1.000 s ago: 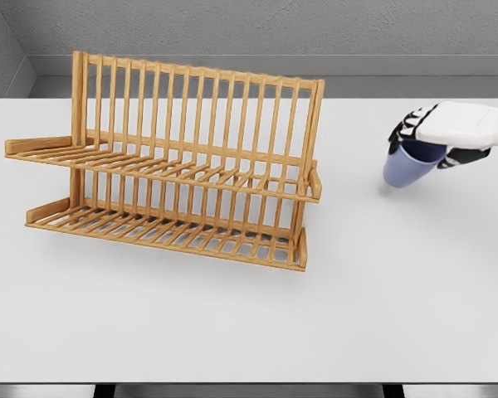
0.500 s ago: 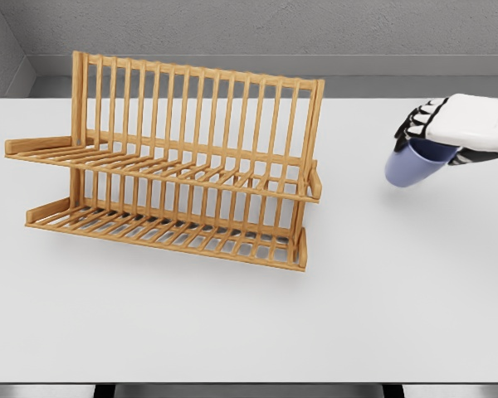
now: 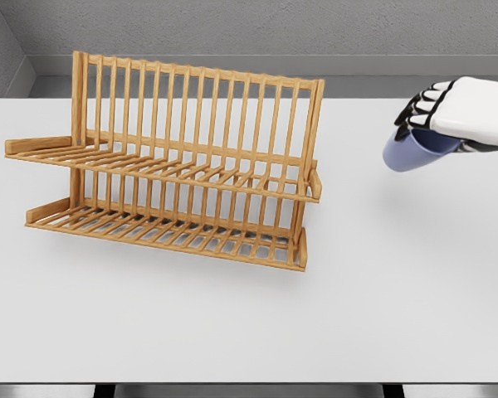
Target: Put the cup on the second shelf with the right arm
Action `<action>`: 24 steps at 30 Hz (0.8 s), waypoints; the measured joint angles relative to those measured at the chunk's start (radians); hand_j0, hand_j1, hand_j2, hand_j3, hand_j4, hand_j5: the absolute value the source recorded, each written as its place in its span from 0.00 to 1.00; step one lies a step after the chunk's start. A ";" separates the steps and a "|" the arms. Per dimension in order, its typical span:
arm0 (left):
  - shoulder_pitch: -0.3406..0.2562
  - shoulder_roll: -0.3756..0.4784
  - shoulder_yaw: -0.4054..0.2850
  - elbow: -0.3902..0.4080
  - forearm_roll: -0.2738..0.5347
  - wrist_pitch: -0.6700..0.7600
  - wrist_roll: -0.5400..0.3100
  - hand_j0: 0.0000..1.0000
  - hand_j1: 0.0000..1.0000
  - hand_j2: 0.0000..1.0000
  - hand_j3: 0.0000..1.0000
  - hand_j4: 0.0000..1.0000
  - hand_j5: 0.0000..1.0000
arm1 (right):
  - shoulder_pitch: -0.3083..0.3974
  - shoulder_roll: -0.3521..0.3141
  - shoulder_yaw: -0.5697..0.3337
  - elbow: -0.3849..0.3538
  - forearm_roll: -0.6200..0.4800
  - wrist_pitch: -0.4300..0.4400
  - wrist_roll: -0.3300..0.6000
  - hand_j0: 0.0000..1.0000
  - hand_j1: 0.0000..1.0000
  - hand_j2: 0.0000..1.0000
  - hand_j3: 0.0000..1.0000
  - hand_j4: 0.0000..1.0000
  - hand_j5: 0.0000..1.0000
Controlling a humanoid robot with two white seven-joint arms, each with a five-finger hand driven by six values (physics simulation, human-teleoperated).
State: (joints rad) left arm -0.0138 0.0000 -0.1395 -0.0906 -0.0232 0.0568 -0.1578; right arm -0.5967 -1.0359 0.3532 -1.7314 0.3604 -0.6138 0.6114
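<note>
The right hand [image 3: 448, 120] grips a plain, unlabelled blue cup [image 3: 411, 152], tilted, well right of the wooden rack [image 3: 174, 166].

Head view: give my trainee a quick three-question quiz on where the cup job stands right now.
1. True or false: the blue cup stands on the table.
2. Which hand holds the cup: A) left, B) right, C) neither?
3. What lies on the two shelves of the wooden rack?

Key:
1. False; it hangs tilted above the table, clear of the rack.
2. B; the right hand has its fingers curled on the rim. The left arm is out of view.
3. Nothing; both are bare.
</note>
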 measured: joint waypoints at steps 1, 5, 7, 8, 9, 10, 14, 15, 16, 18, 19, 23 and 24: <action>0.000 0.000 0.000 0.000 0.000 0.000 0.000 1.00 1.00 1.00 1.00 1.00 1.00 | 0.000 0.001 -0.003 -0.006 -0.001 0.000 0.000 0.61 0.61 0.61 0.61 0.61 0.61; 0.000 0.000 0.000 0.000 0.000 0.000 0.000 1.00 1.00 1.00 1.00 1.00 1.00 | -0.003 0.009 -0.008 -0.018 -0.004 0.000 0.000 0.61 0.61 0.61 0.61 0.61 0.61; 0.000 0.000 0.000 0.000 0.000 0.000 0.000 1.00 1.00 1.00 1.00 1.00 1.00 | -0.005 0.013 -0.008 -0.020 -0.004 0.000 0.000 0.61 0.61 0.61 0.61 0.61 0.61; 0.000 0.000 0.000 0.000 0.000 0.000 0.000 1.00 1.00 1.00 1.00 1.00 1.00 | -0.005 0.018 -0.007 -0.020 -0.004 0.000 0.000 0.61 0.61 0.61 0.61 0.61 0.61; 0.000 0.000 0.000 0.000 0.000 0.000 0.000 1.00 1.00 1.00 1.00 1.00 1.00 | -0.006 0.023 -0.006 -0.021 -0.005 0.000 0.000 0.61 0.61 0.61 0.61 0.61 0.61; 0.000 0.000 0.000 0.000 0.000 0.000 0.000 1.00 1.00 1.00 1.00 1.00 1.00 | -0.008 0.028 -0.005 -0.021 -0.005 0.000 0.000 0.61 0.61 0.61 0.61 0.61 0.61; 0.000 0.000 0.000 0.000 0.000 0.000 0.000 1.00 1.00 1.00 1.00 1.00 1.00 | -0.017 0.045 -0.001 -0.022 -0.006 0.000 0.000 0.61 0.61 0.61 0.61 0.61 0.61; 0.000 0.000 0.000 0.000 0.000 0.000 0.000 1.00 1.00 1.00 1.00 1.00 1.00 | -0.020 0.049 0.000 -0.022 -0.006 0.000 0.000 0.61 0.61 0.61 0.61 0.61 0.61; 0.000 0.000 0.000 0.000 0.000 0.000 0.000 1.00 1.00 1.00 1.00 1.00 1.00 | -0.023 0.055 0.000 -0.022 -0.006 0.000 0.000 0.61 0.61 0.61 0.61 0.61 0.61; 0.000 0.000 0.000 0.000 0.000 0.000 0.000 1.00 1.00 1.00 1.00 1.00 1.00 | -0.029 0.063 0.001 -0.022 -0.008 0.000 0.000 0.61 0.61 0.61 0.61 0.61 0.61; 0.000 0.000 0.000 0.000 0.000 0.000 0.000 1.00 1.00 1.00 1.00 1.00 1.00 | -0.031 0.066 0.001 -0.022 -0.011 0.000 0.000 0.61 0.61 0.61 0.61 0.61 0.61; 0.000 0.000 0.000 0.000 0.000 0.000 0.000 1.00 1.00 1.00 1.00 1.00 1.00 | -0.049 0.075 0.002 -0.023 -0.020 0.000 0.000 0.61 0.61 0.61 0.61 0.61 0.61; 0.000 0.000 0.000 0.000 0.000 0.000 0.000 1.00 1.00 1.00 1.00 1.00 1.00 | -0.052 0.077 0.003 -0.022 -0.023 0.000 0.000 0.61 0.61 0.61 0.61 0.61 0.61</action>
State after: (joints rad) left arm -0.0138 0.0000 -0.1396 -0.0905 -0.0232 0.0568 -0.1578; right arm -0.6489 -0.9592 0.3562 -1.7538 0.3372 -0.6138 0.6115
